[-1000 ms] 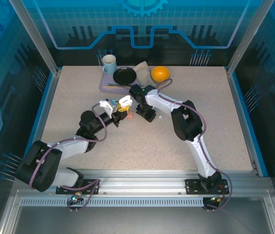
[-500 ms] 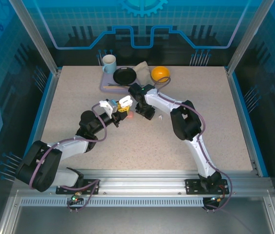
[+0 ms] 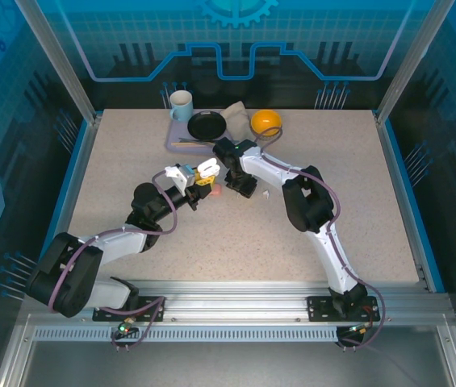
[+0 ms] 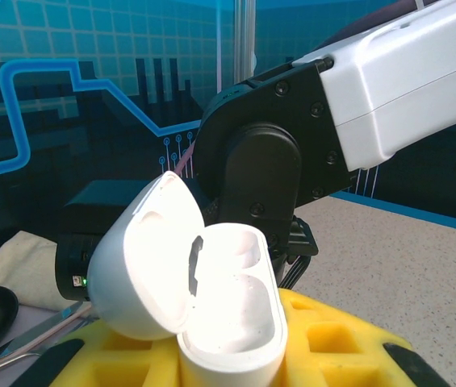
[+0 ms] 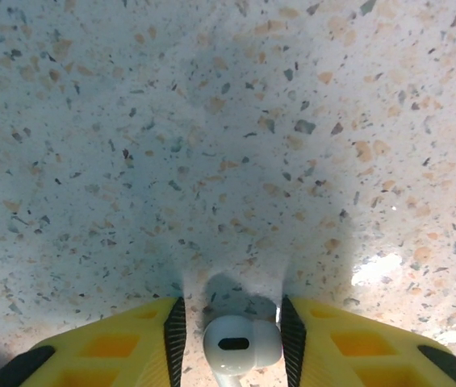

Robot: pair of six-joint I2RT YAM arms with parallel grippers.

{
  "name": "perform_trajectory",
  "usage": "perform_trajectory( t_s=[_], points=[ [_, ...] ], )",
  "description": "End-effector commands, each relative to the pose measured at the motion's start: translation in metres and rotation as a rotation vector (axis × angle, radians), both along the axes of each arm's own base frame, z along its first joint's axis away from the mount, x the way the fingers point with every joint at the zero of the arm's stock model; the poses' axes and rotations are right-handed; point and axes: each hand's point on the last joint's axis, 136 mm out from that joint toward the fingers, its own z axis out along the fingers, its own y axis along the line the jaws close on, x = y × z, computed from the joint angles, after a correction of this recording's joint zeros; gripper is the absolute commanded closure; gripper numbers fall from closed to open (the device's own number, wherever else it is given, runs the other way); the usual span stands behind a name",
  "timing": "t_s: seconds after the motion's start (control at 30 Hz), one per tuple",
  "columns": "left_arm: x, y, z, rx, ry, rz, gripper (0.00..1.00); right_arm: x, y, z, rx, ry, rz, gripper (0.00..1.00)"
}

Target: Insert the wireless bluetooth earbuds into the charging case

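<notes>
Right gripper (image 5: 234,339) has narrowed its jaws around the white earbud (image 5: 242,343) lying on the table (image 5: 211,121); I cannot tell if it pinches yet. Left gripper (image 4: 232,355) holds the open charging case (image 4: 232,314), waiting.

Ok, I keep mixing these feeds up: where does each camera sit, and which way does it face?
Top external: above and behind the bases, looking down on the speckled stone-look table; left arm and right arm show.
Left wrist: on the left gripper, facing roughly level across the open white charging case it clamps, toward the right arm's black-and-white wrist.
Right wrist: on the right gripper, facing straight down at the table, a tiny white stemmed earbud between its yellow fingers.
Shared: the case also shows from above.
</notes>
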Motion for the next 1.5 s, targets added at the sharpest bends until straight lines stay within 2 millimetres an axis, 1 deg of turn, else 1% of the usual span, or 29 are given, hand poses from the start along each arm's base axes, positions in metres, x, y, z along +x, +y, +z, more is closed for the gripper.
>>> perform_trajectory(
  t_s=[0.0, 0.17, 0.4, 0.67, 0.83, 0.9, 0.93, 1.13, 1.3, 1.47],
  points=[
    [0.0, 0.0, 0.013, -0.009, -0.036, -0.016, 1.0, -0.003, -0.007, -0.01, -0.013, 0.017, -0.025, 0.63],
    [0.0, 0.0, 0.013, -0.009, -0.036, -0.015, 1.0, -0.003, -0.006, -0.006, -0.001, 0.01, -0.022, 0.63],
    [0.001, 0.0, 0.013, -0.008, -0.032, -0.017, 1.0, -0.004, -0.004, -0.005, 0.006, 0.008, -0.015, 0.63],
    [0.001, 0.0, 0.013, -0.009, -0.03, -0.018, 1.0, -0.006, -0.004, -0.006, 0.012, 0.009, -0.015, 0.72],
    [0.001, 0.0, 0.013, -0.008, -0.026, -0.017, 1.0, -0.006, -0.005, -0.002, 0.016, -0.005, -0.019, 0.74],
    [0.002, 0.0, 0.014, -0.009, -0.028, -0.015, 1.0, -0.007, -0.007, -0.005, 0.01, -0.004, -0.023, 0.74],
    [0.002, 0.0, 0.014, -0.01, -0.027, -0.013, 1.0, -0.005, -0.007, 0.008, 0.026, -0.028, -0.024, 0.74],
    [0.003, 0.001, 0.017, -0.009, -0.023, -0.009, 1.0, -0.002, -0.014, 0.026, 0.043, -0.084, -0.025, 0.74],
    [0.003, 0.001, 0.022, -0.008, -0.023, -0.006, 1.0, 0.001, -0.026, 0.05, 0.048, -0.152, -0.016, 0.74],
    [0.003, -0.001, 0.027, -0.006, -0.02, -0.016, 1.0, 0.004, -0.039, 0.089, 0.054, -0.253, 0.008, 0.74]
  ],
)
